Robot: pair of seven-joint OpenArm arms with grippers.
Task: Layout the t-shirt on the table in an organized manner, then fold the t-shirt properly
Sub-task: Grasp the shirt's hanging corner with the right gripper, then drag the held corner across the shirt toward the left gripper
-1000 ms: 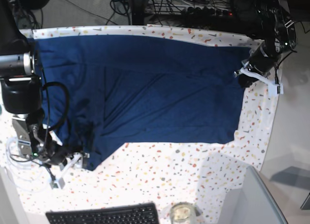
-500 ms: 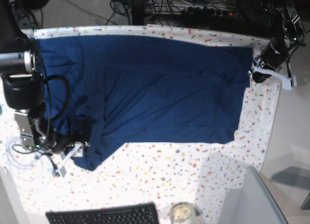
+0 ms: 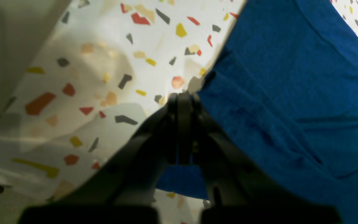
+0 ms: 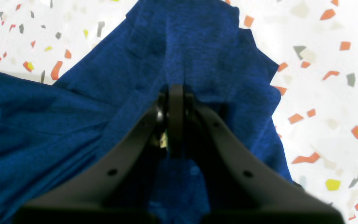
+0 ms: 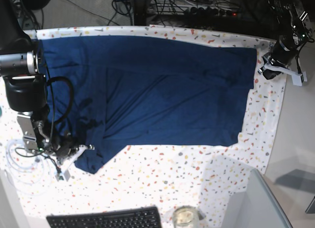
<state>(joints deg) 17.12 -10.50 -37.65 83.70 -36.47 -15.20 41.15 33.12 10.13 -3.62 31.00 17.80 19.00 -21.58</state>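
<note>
Judging by the lie of the cloth: laying-out stage, folding not yet begun. Looks across a speckled tabletop (image 5: pixel 162 179) with the navy t-shirt (image 5: pixel 162 90) spread over its far half, mostly flat, creased through the middle, rumpled and bunched at the near corner (image 5: pixel 91 161) on the base view's left.

Shows the right arm (image 5: pixel 22 90) low over that bunched corner, right jaws closed tight with the blue fabric tented up around their tips: gripping the t-shirt. Shows the left arm (image 5: pixel 283 46) at the opposite far corner, left jaws pressed together too, tips just beside the garment's edge over bare tabletop, no cloth visible between them.

To do this step well: draw the pinched corner outward and toward the near edge, low and slow, so the bunching opens instead of dragging the whole garment. Stop once the hem runs straight. Anchor the far side first if it starts to slide; re-grip the edge there rather than pulling against nothing. Avoid lifting high, likely to fold the corner back under.

Leaves a black keyboard (image 5: pixel 106 219) at the near edge, untouched, and beside it a small glass jar (image 5: pixel 184 217), upright, something pale inside, too small to identify.
</note>
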